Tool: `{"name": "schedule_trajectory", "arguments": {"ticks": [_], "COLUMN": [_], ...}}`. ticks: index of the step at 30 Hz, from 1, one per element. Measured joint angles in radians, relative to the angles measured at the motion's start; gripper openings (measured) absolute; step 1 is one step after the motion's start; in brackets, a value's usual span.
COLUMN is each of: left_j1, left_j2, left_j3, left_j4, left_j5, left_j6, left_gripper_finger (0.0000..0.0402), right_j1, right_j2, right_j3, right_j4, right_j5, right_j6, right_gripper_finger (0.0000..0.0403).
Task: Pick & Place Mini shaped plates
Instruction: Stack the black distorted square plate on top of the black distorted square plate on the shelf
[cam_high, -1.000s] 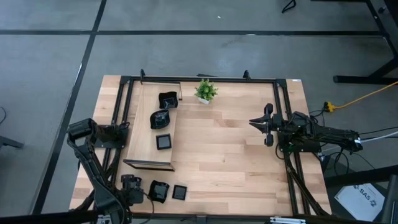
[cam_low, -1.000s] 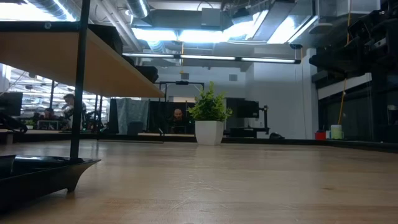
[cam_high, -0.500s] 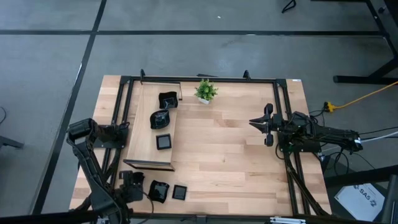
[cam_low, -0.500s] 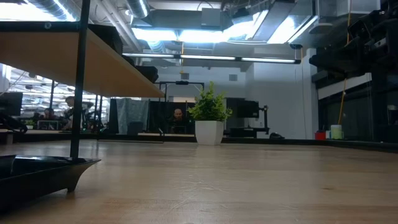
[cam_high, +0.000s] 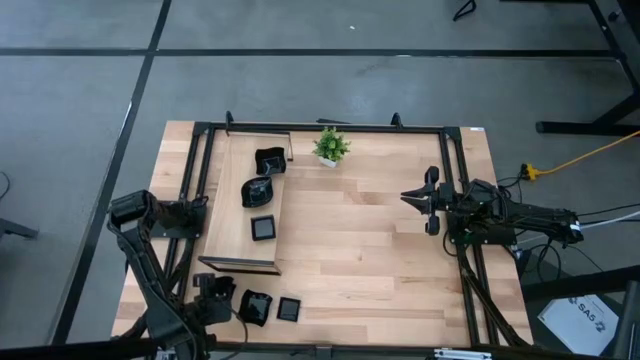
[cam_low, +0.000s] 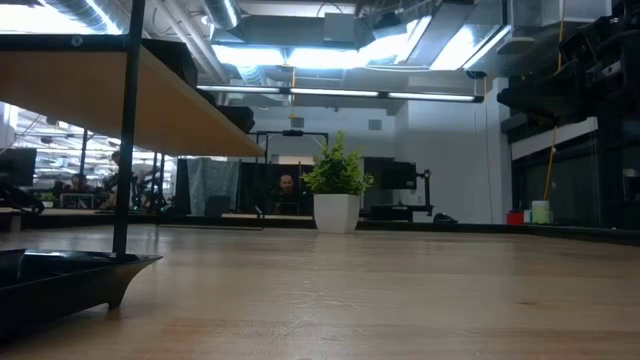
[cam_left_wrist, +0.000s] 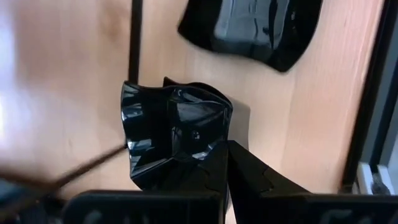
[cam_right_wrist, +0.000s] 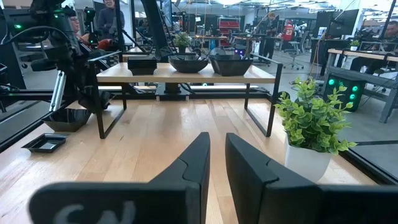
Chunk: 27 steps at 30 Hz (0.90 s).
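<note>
Two tools are here, but only one works. The left tool (cam_high: 212, 302) is at the near left corner of the worktop (cam_high: 370, 250), just before the front edge of the shelf (cam_high: 245, 228). Its fingers are pressed together on the thin rim of a wavy plate (cam_left_wrist: 174, 134), pinching it at one corner. I think the rim is taken because the plate is too low and wide to hold across the body. The plate is glossy black with a folded, ruffled edge, and it looks light and a little slippery.

Next to it lies a rounded plate (cam_high: 256, 306) and then a small square plate (cam_high: 289, 309), both on the bare worktop. They seem to wait for their turn.

The shelf is a light wooden board on thin black metal legs, so things can stand on it and under it. On top are three more plates: a square one (cam_high: 264, 228), a rounded one (cam_high: 257, 191) and a deeper one (cam_high: 269, 160), set in a row. Probably the plates go up there one after another.

The right tool (cam_high: 428, 200) waits over the right side of the worktop, empty, its fingers nearly closed with a narrow gap. A small green plant (cam_high: 330, 146) in a white pot stands at the far edge.
</note>
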Motion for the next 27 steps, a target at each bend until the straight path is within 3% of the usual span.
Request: {"name": "schedule_trajectory", "arguments": {"ticks": [5,13,22,27], "left_j1": [0.002,0.015,0.019,0.020], "left_j2": [0.000,0.000,0.000,0.000], "left_j3": [0.000,0.000,0.000,0.000], "left_j4": [0.009,0.025,-0.013,-0.018], "left_j5": [-0.113,-0.174,-0.232,-0.335], "left_j6": [0.078,0.219,0.216,0.132], "left_gripper_finger": [0.0002,0.0002,0.0002,0.0002], "right_j1": [0.000,0.000,0.000,0.000], "right_j2": [0.000,0.000,0.000,0.000], "right_j3": [0.000,0.000,0.000,0.000], "right_j4": [0.000,0.000,0.000,0.000], "right_j5": [0.000,0.000,0.000,0.000], "right_j6": [0.000,0.000,0.000,0.000], "right_gripper_finger": [0.0053,0.0053,0.0053,0.0053]}}
